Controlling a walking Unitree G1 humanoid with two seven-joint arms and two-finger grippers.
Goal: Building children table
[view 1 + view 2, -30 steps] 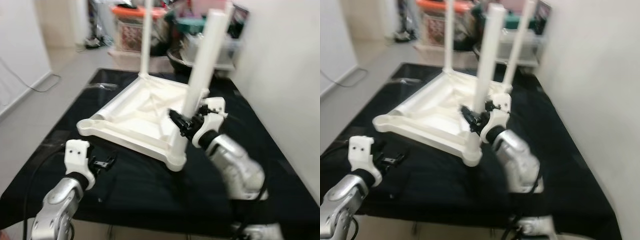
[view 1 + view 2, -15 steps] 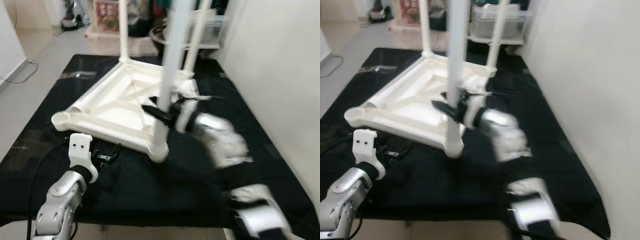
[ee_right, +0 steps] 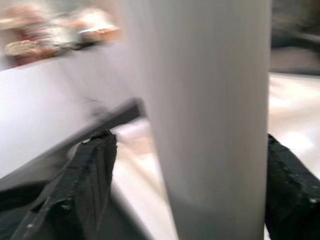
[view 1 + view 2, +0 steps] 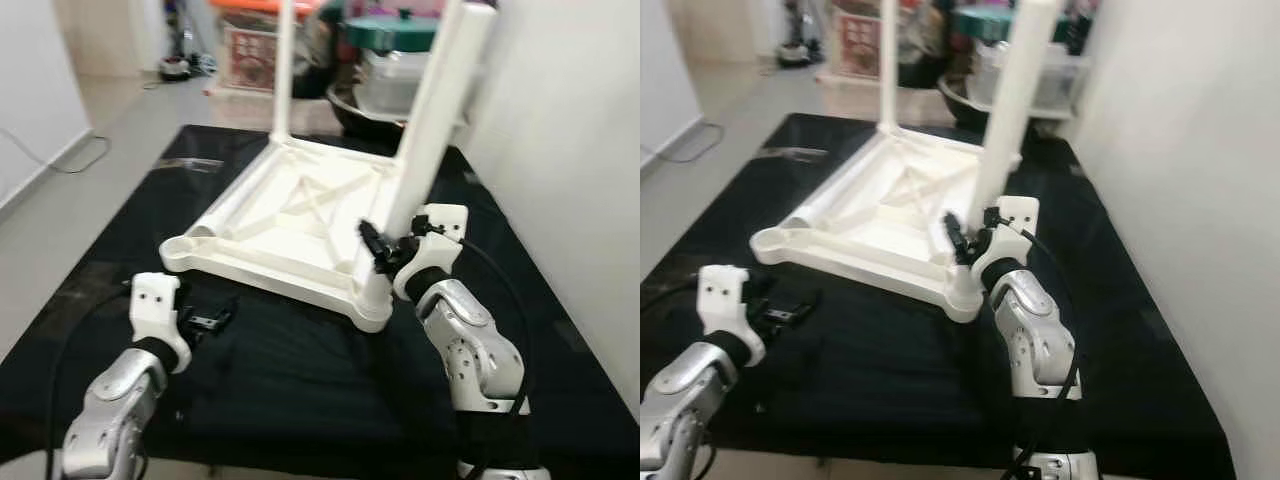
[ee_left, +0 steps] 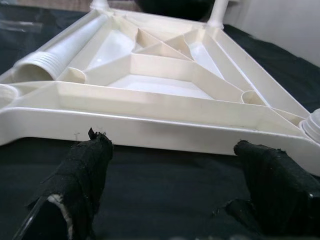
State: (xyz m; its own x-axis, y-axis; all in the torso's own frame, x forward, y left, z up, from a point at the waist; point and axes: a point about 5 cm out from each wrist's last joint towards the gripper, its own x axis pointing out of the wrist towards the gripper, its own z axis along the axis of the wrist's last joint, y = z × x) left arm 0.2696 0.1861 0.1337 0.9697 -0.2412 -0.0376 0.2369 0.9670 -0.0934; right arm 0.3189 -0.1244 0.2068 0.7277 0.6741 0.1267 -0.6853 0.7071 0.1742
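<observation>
White table leg (image 4: 432,120) sits between the right gripper (image 4: 383,248) jaws.

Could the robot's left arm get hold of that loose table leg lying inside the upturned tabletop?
Probably yes: the left gripper sits open just outside the tabletop's near rim, and the loose leg lies just beyond it. It would need to lift over the rim.

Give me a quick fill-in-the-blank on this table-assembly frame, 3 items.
1. The white tabletop lies upside down on a ____ mat.
2. The right gripper has its fingers on either side of a white table ____.
3. The left gripper hovers with its fingers ____, in front of the tabletop's near edge.

Missing words: black; leg; open
</observation>
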